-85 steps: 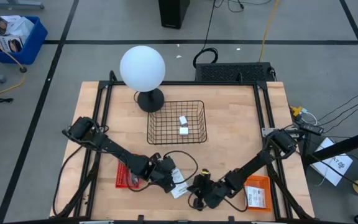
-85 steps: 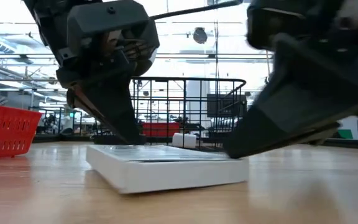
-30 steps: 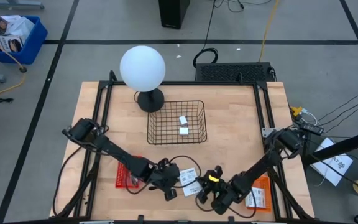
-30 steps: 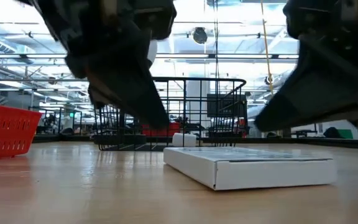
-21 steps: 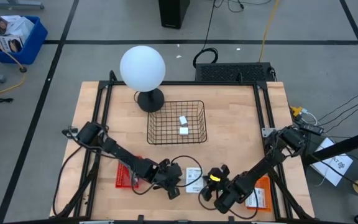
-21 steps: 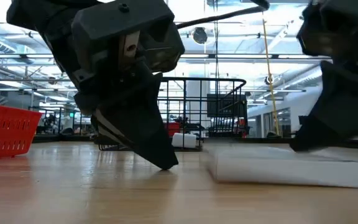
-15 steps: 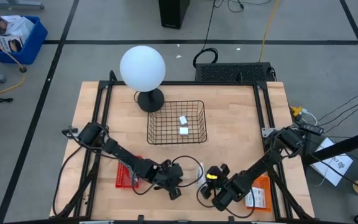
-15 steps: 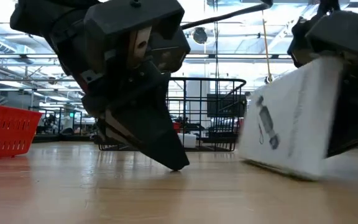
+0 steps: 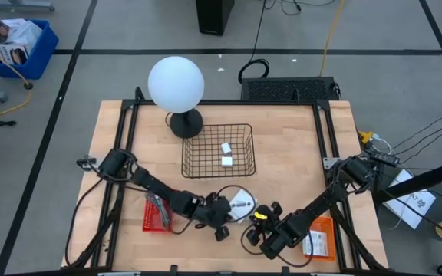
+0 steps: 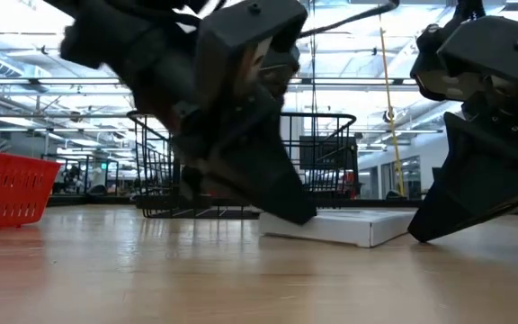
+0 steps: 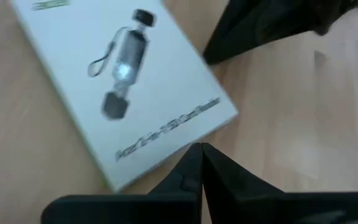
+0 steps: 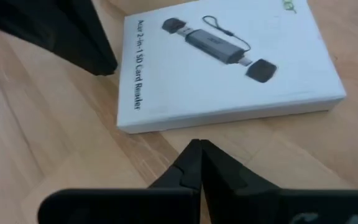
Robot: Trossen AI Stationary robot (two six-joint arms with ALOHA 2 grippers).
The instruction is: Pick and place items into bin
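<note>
One white box [image 10: 335,225] on wooden table [image 10: 106,279].

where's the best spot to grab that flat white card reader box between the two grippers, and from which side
The white box lies flat on the table, so it offers only thin edges. A grip across its short width, one finger on each long edge, probably works best, coming from above. Both the left gripper and right gripper are shut beside it, so one would have to open first, and the box may need tilting up.
</note>
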